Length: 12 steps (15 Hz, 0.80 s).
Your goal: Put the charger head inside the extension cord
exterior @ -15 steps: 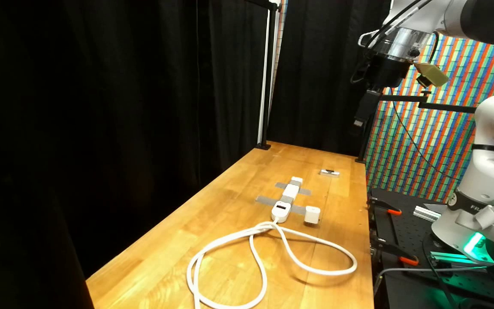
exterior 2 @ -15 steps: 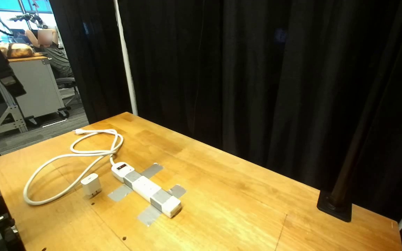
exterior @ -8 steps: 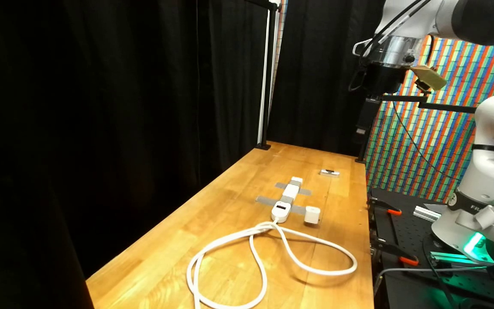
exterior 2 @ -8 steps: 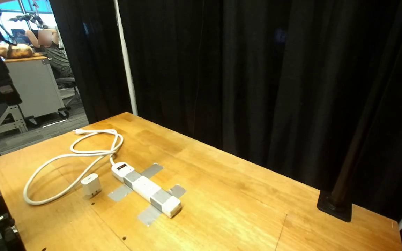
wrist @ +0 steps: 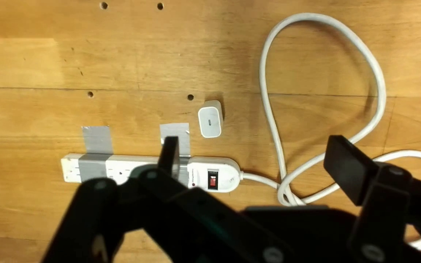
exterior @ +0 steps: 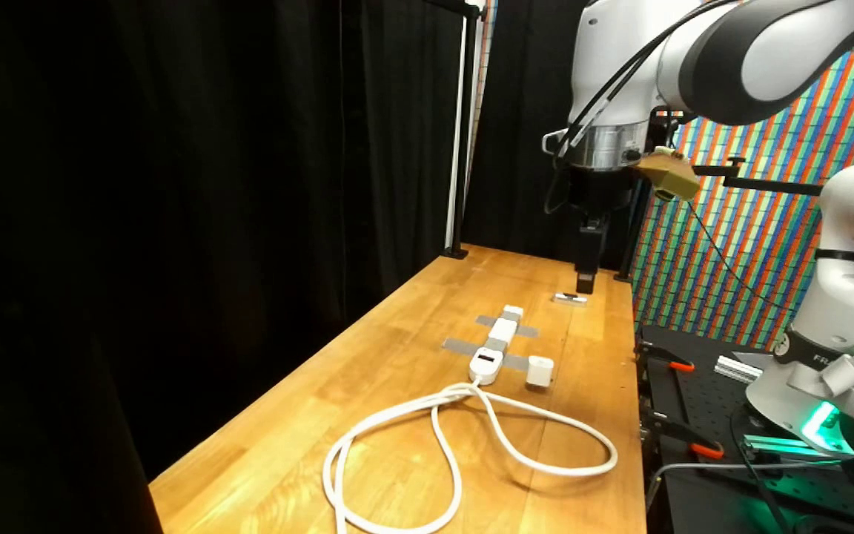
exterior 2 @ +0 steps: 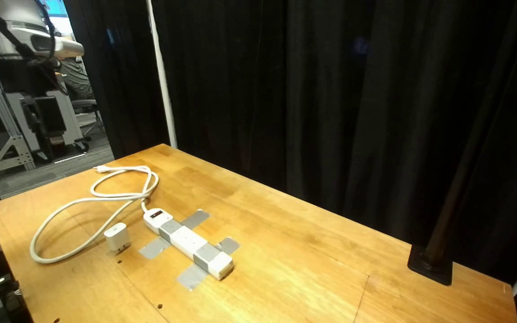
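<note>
The charger head [exterior: 540, 371] is a small white cube-like plug standing on the wooden table. It also shows in an exterior view [exterior 2: 117, 237] with its prongs near the tabletop, and in the wrist view [wrist: 210, 120] with its port facing up. The extension cord [exterior: 502, 332] has a white socket block with a switch, held down by grey tape beside the charger head. Its block also shows in an exterior view [exterior 2: 188, 241] and in the wrist view [wrist: 228, 173], where a finger hides part of it. My gripper [wrist: 257, 160] is open and empty, high above the table; it also shows in an exterior view [exterior: 585, 284].
The cord's thick white cable [exterior: 397, 410] lies in loops on the table [exterior 2: 294, 269]. A small metal piece [exterior: 569, 300] lies toward the table's far end. A black post base [exterior 2: 430, 264] stands at a table edge. Black curtains [exterior 2: 330, 112] hang along one side.
The arm and gripper have moved down and to the left in an exterior view, over toward the table. The charger head and the extension cord have not moved.
</note>
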Motion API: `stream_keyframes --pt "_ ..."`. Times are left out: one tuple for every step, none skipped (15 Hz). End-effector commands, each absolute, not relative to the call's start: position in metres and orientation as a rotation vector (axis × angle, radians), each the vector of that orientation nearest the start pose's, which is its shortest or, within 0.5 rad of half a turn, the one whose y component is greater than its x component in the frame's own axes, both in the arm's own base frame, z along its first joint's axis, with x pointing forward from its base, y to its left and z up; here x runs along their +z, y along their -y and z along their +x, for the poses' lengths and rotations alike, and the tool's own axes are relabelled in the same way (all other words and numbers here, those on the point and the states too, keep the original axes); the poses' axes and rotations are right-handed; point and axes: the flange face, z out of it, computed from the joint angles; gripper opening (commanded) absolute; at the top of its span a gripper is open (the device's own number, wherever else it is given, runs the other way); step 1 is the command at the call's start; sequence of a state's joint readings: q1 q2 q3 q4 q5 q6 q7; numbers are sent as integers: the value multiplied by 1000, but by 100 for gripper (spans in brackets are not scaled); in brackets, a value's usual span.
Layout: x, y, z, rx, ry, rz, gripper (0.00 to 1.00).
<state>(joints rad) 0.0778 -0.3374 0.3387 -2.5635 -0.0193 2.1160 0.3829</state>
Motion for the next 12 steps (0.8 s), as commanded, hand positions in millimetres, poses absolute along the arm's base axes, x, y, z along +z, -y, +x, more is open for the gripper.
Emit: stream_keyframes --pt "331 -170 399 95 92 -3277 100" --pt "321 -169 402 84 96 -3267 100" --pt "311 -169 405 73 106 -3262 100" --pt "302 -169 405 69 121 -3262 100" --pt "294 -168 406 59 125 -3261 100" --pt "285 -166 404 50 128 -3267 100" --pt "276 -165 403 42 133 -3267 100" --pt "268 -162 401 35 133 -3265 100" --pt "261 -160 400 32 136 -3260 100" --pt "254 -157 397 32 147 -3243 100" --pt "249 -155 396 28 144 -3236 100" --pt "242 -152 394 23 137 -3225 100"
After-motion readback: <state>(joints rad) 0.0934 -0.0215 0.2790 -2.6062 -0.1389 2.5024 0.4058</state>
